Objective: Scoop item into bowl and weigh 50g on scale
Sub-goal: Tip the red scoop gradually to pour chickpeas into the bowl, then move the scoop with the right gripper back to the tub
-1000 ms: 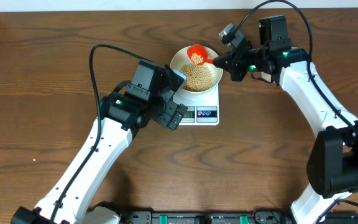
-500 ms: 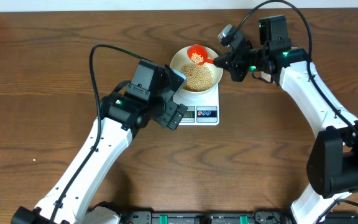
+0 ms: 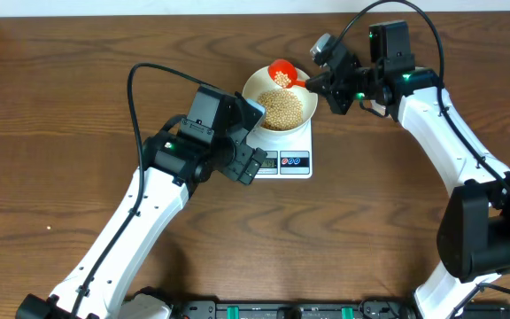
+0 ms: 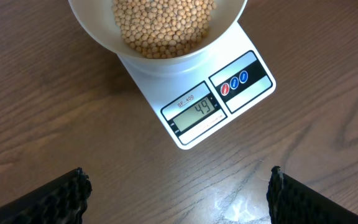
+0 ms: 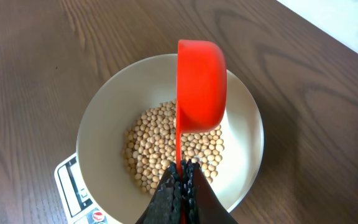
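Observation:
A cream-white bowl point(image 3: 253, 87) holding tan-yellow beans point(image 3: 281, 108) stands on the white scale point(image 3: 292, 161). In the left wrist view the scale point(image 4: 185, 130) reads 49 under the bowl point(image 4: 92, 25) of beans point(image 4: 163, 25). My right gripper point(image 3: 320, 83) is shut on the handle of a red scoop point(image 3: 282, 73) holding a few beans above the bowl's far rim. In the right wrist view the scoop point(image 5: 199, 87) hangs over the bowl point(image 5: 104, 124) and beans point(image 5: 154, 149), gripper point(image 5: 182, 177) shut on its handle. My left gripper point(image 4: 178, 186) is open and empty, near the scale's front left.
Brown wooden table point(image 3: 60, 115) all round. A pale wall edge runs along the back point(image 3: 149, 7).
The right gripper has turned the red scoop slightly over the bowl's far rim. The left arm has not moved.

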You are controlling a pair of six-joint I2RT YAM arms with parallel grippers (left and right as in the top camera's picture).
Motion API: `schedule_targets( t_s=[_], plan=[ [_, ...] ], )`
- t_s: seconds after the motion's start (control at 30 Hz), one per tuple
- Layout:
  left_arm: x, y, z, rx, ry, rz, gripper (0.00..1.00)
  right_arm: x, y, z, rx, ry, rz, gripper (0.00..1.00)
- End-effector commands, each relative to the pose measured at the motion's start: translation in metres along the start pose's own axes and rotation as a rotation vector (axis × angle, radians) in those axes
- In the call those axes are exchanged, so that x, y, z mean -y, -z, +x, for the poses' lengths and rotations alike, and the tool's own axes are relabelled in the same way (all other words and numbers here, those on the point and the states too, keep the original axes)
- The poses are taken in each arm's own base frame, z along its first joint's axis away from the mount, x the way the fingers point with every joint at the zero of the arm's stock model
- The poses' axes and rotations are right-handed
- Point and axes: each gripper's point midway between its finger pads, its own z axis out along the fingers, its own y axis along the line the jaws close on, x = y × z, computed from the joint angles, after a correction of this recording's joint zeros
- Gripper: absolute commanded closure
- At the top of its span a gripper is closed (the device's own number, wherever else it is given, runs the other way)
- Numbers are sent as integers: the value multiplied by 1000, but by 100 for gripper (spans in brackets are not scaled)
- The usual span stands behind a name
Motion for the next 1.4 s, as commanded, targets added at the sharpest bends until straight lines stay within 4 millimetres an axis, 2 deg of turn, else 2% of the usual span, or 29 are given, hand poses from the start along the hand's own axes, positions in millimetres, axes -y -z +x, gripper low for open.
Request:
schedule_targets(
  t_s=[0.0, 0.17, 0.57, 0.93, 1.37],
  plan=[
    [-2, -1, 0, -6, 0, -9, 7, -3, 14, -22, 54, 4, -1, 99],
    [-2, -1, 0, -6, 0, -9, 7, -11, 16, -31, 99, -58, -65, 99],
    [-2, -1, 0, -6, 0, -9, 7, 0, 28, -37, 153, -145, -75, 99],
    [-2, -1, 0, -6, 0, -9, 7, -4, 29, -42, 174, -150, -107, 99],
    [-2, -1, 0, -6, 0, -9, 7, 2, 39, -52, 230, -213, -128, 99]
  ],
)
